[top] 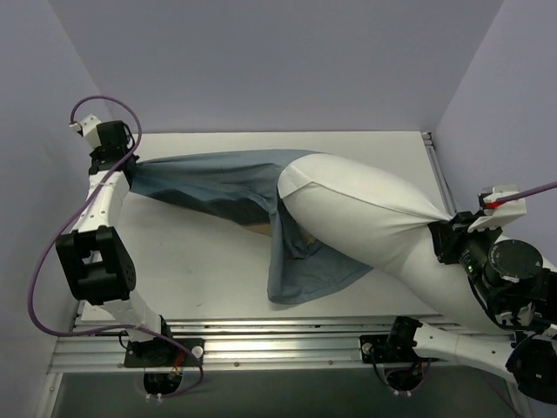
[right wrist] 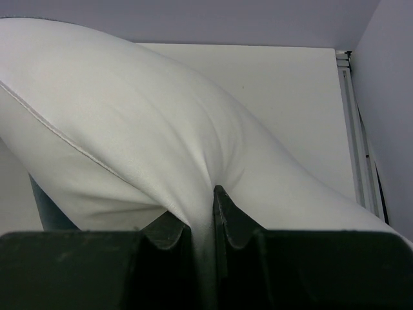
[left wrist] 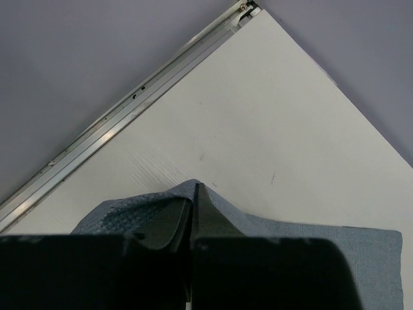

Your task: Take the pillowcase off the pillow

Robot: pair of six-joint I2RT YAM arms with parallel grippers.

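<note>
The white pillow point(top: 365, 218) is held up over the right of the table, bare. Its left end is already out of the slate-blue pillowcase point(top: 218, 183). My left gripper point(top: 129, 167) is at the far left, shut on a pulled-taut corner of the pillowcase point(left wrist: 322, 239); in the left wrist view my gripper point(left wrist: 192, 194) pinches a ridge of the blue fabric. My right gripper point(top: 446, 228) is at the right edge, shut on a bunched corner of the pillow. In the right wrist view white pillow point(right wrist: 161, 116) cloth is squeezed between my gripper's point(right wrist: 203, 213) fingers. A loose flap of pillowcase point(top: 305, 274) hangs toward the front.
The white table point(top: 200, 270) is boxed in by lilac walls on three sides. A metal rail point(top: 432, 157) runs along its right edge and slotted aluminium rails point(top: 261, 335) along the front, where both arm bases are bolted. A purple cable point(top: 43, 261) loops beside the left arm.
</note>
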